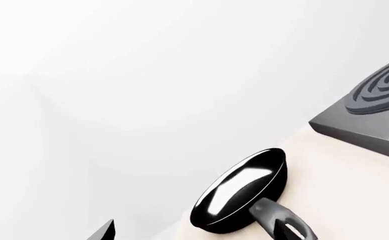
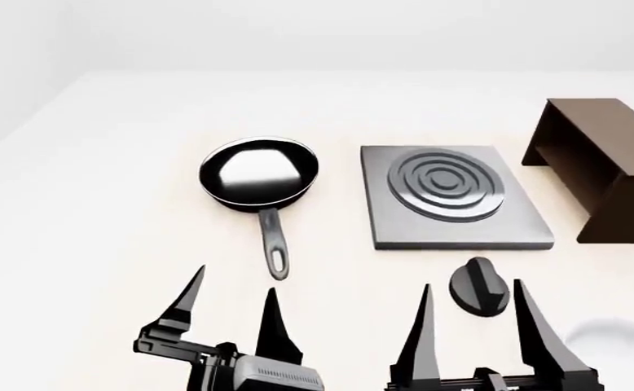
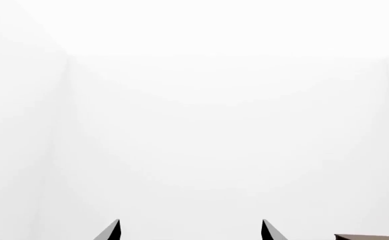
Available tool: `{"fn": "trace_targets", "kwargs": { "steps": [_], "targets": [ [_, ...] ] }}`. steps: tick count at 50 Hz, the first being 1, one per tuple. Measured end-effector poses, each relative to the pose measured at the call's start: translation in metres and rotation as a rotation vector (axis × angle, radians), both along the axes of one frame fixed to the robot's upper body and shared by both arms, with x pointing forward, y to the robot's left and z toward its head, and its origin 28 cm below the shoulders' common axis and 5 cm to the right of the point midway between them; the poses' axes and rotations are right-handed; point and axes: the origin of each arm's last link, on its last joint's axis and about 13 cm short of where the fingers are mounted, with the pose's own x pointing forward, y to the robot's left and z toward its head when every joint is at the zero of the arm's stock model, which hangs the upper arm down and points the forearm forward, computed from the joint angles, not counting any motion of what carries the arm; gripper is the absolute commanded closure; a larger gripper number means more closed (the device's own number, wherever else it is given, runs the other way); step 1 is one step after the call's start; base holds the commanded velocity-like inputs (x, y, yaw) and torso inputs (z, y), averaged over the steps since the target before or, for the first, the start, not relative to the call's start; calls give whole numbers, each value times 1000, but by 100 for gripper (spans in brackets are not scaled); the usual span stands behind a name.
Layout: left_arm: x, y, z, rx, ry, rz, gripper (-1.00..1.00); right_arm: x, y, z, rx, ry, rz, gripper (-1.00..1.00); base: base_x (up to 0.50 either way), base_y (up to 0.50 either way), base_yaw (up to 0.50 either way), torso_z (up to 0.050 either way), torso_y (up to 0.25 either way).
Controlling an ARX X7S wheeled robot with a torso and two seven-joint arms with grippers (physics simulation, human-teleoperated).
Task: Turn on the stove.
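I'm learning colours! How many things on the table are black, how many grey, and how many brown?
Black: 2, the round black frying pan and the small round black knob
Grey: 1, the flat square grey metal hotplate
Brown: 1, the dark brown wooden box
Total: 4

The counter (image 2: 99,204) is big and flat. Its top is a pale cream color, and it looks smooth and plain, with no marks on it. It runs far back, away from the camera on the head, until it ends at a straight edge.

Behind that edge there is a white wall (image 2: 350,32). At the left side the counter has a slanted edge, and past it everything is white too. The right wrist view shows white walls meeting in faint corners.

The light is soft and bright everywhere. The shadows are very faint.
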Motion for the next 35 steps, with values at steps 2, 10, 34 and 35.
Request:
{"fn": "trace_targets", "kwargs": {
  "steps": [2,10,34,35],
  "targets": [
    [0,0,0,-1,-1,0,-100,0,0,0,1,2,0,-100,115,0,0,0,0],
    [-1,0,0,-6,-6,2,-100,-3,0,6,22,30,6,-100,12,0,0,0,0],
    [-2,4,0,-77,-27,-24,-100,-4,-2,96,-21,222,153,-100,0,0,0,0,0],
    [-2,4,0,-82,-28,-25,-100,-3,-1,98,-24,234,159,-100,0,0,0,0,0]
  ]
}}
